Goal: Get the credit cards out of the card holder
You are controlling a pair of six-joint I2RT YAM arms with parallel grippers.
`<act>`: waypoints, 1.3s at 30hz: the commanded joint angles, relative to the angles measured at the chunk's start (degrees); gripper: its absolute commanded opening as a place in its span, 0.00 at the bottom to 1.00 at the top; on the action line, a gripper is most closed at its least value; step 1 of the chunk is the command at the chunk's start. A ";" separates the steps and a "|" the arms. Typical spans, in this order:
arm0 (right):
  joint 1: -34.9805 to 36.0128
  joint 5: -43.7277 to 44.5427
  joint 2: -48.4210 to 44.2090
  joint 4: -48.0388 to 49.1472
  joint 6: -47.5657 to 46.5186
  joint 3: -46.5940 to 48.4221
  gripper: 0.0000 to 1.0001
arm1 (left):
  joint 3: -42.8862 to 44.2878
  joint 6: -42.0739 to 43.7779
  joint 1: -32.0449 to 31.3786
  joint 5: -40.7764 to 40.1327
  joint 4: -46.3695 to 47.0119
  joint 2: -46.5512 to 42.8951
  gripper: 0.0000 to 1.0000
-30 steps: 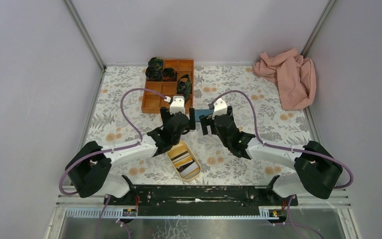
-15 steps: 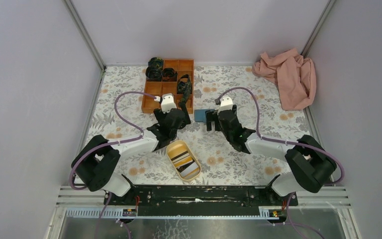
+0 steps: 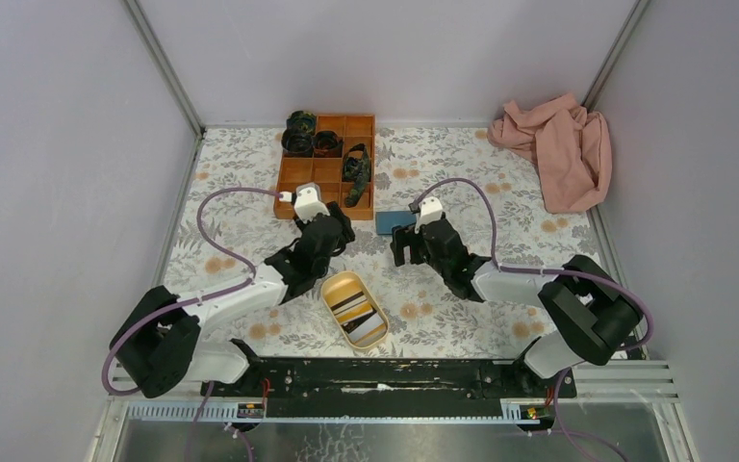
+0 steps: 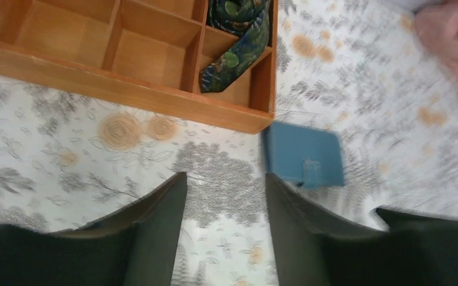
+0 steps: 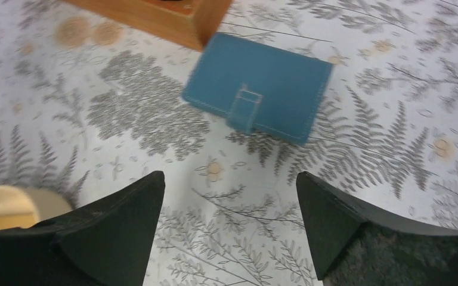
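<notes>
The card holder (image 3: 394, 221), a light-blue wallet shut by its strap, lies flat on the floral table beside the wooden organizer's corner; it also shows as the card holder (image 4: 303, 155) and the card holder (image 5: 259, 86). Credit cards (image 3: 359, 313), dark, white and tan, lie in the yellow oval tray (image 3: 339, 285). My left gripper (image 3: 343, 227) (image 4: 225, 176) hovers left of the wallet, open with a moderate gap and nothing between its fingers. My right gripper (image 3: 406, 248) (image 5: 229, 174) sits just in front of the wallet, wide open and empty.
A wooden compartment organizer (image 3: 300, 197) (image 4: 125, 92) holds rolled dark ties at the back. A pink cloth (image 3: 558, 149) is bunched in the far right corner. The yellow tray's rim (image 5: 0, 205) shows by my right gripper's left finger. Walls enclose the table.
Both grippers have stayed near the wallet. The left gripper's jaws have narrowed. The wallet stays on the table.
</notes>
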 commanded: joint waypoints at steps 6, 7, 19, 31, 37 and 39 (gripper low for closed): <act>7.31 -18.24 0.29 -1.17 -9.44 5.63 0.87 | 2.27 -10.15 0.70 -14.19 -9.61 -1.81 1.00; 7.88 -18.91 0.51 -1.34 -9.75 5.92 0.86 | 2.78 -10.73 0.73 -14.60 -10.71 -1.61 1.00; 12.62 -25.85 5.87 -7.64 -12.89 11.16 0.59 | 2.96 -13.32 0.84 -20.49 -14.83 -3.06 0.96; 13.49 -20.16 10.06 -6.73 -10.20 12.27 0.11 | 1.19 -12.07 0.76 -19.16 -12.31 -5.33 0.95; 13.49 -12.95 8.73 -6.37 -9.41 11.29 0.00 | 0.19 -10.39 0.76 -17.49 -9.98 -6.03 0.95; 13.52 -11.15 8.29 -6.49 -9.30 11.19 0.00 | 0.25 -10.24 0.76 -16.73 -9.65 -5.75 0.95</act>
